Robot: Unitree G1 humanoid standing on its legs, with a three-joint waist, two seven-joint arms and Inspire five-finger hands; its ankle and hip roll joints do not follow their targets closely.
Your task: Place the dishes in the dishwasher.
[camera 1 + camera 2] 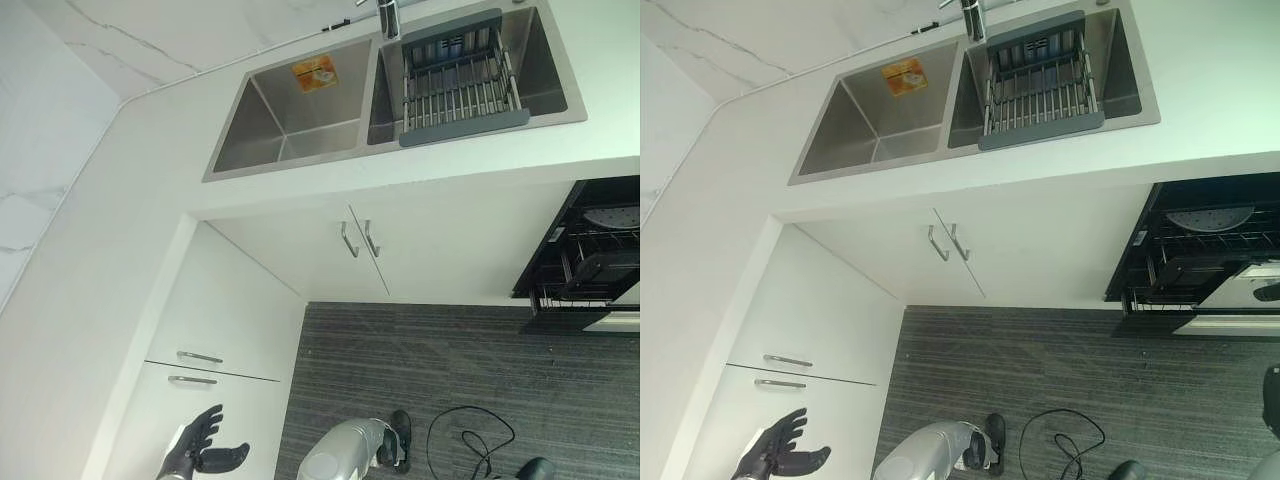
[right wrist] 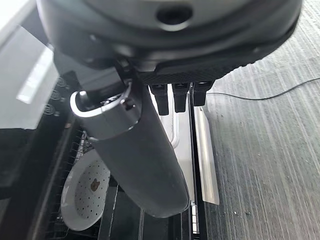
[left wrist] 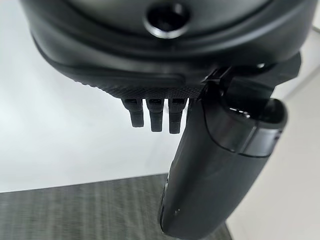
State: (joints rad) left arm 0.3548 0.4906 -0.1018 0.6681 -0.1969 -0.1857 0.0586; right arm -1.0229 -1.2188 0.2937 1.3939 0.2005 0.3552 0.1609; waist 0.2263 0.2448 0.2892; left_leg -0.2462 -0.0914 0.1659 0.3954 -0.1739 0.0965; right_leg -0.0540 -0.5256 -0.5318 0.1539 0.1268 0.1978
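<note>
The dishwasher (image 1: 1185, 255) stands open under the counter at the right, its dark wire rack (image 1: 600, 262) pulled out. A white plate (image 1: 1210, 218) lies in the rack; in the right wrist view it is a speckled white plate (image 2: 84, 192) with a small brown mark, below my right hand (image 2: 150, 165). That hand hovers over the rack with straight fingers and holds nothing. My left hand (image 1: 200, 448) hangs low at the left in front of the white cabinet doors, fingers spread and empty; its straight fingers (image 3: 155, 117) show against the white front.
A double steel sink (image 1: 300, 120) is set in the white counter, with a grey dish rack (image 1: 460, 85) over its right basin. White cabinet doors with handles (image 1: 358, 240) are below. The floor (image 1: 450, 370) is dark striped carpet.
</note>
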